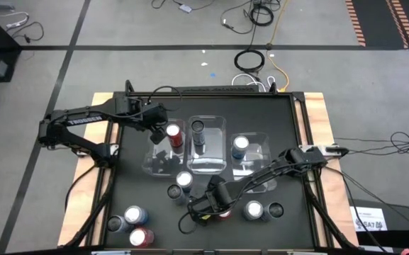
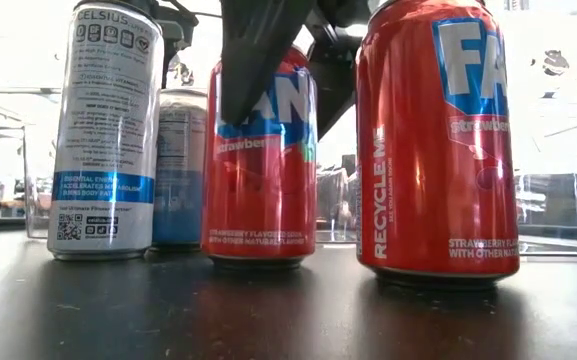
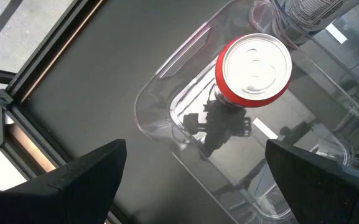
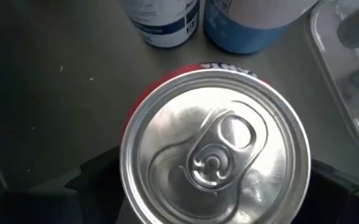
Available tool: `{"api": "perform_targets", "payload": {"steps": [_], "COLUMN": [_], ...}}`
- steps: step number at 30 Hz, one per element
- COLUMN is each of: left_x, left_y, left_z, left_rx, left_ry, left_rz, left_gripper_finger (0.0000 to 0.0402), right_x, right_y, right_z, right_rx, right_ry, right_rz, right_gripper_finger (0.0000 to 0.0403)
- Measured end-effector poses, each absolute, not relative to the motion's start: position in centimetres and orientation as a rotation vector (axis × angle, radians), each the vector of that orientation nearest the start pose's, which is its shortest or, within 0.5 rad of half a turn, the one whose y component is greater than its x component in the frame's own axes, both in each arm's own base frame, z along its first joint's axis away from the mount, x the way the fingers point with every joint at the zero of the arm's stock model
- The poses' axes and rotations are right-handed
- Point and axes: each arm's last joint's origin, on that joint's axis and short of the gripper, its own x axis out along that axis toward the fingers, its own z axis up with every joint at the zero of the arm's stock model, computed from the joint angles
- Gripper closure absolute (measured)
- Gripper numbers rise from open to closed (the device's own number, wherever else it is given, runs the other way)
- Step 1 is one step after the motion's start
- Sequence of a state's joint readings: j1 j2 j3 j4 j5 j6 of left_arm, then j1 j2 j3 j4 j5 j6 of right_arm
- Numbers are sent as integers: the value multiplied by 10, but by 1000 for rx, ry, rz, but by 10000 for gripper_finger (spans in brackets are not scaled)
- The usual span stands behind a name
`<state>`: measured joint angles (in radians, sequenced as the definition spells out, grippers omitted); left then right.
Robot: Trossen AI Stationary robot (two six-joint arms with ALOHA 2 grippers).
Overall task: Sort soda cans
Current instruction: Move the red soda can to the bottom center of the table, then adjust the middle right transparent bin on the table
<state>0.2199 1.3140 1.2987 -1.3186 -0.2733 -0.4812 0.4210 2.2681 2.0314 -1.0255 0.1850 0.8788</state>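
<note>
Your right gripper (image 1: 217, 210), at six o'clock on the table, straddles a red can (image 4: 213, 149), jaws wide. Your left gripper (image 3: 198, 180) gapes empty above the left bin (image 3: 160, 118).

Bright backlight washes out the low view; shadow pools under the red can (image 3: 254, 68).

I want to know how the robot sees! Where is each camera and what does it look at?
High view: above the table, straight down; both arms show.
Low view: at tabletop height, facing the cans; an arm hangs behind.
Left wrist view: on the left arm, over the red can in the bin; its fingers show.
Right wrist view: over a red can's top, which the low view shares.
</note>
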Motion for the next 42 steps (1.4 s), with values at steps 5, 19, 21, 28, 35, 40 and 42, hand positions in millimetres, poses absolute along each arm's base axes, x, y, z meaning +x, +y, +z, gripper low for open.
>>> {"api": "perform_targets", "payload": {"steps": [5,19,21,28,35,40,42], "left_x": [214,214,214,214,215,215,215], "left_y": [56,56,56,55,56,56,56], "left_z": [322,322,322,322,322,322,322], "left_rx": [-363,-375,-381,-382,-382,-383,-384], "left_ry": [1215,1213,1214,1215,1212,1206,1206], "left_rz": [730,731,725,723,723,722,722], "left_gripper_finger": [9,9,9,9,9,9,9], "right_x": [433,425,420,397,386,376,369], "right_y": [188,182,180,169,164,144,132], "right_z": [231,290,294,308,325,324,324], "right_rx": [391,325,305,221,167,116,96], "right_ry": [1171,1129,1149,1191,1131,1150,1157], "right_rz": [-315,-323,-352,-503,-548,-604,-636], "right_gripper_finger": [58,57,57,57,57,57,57]}}
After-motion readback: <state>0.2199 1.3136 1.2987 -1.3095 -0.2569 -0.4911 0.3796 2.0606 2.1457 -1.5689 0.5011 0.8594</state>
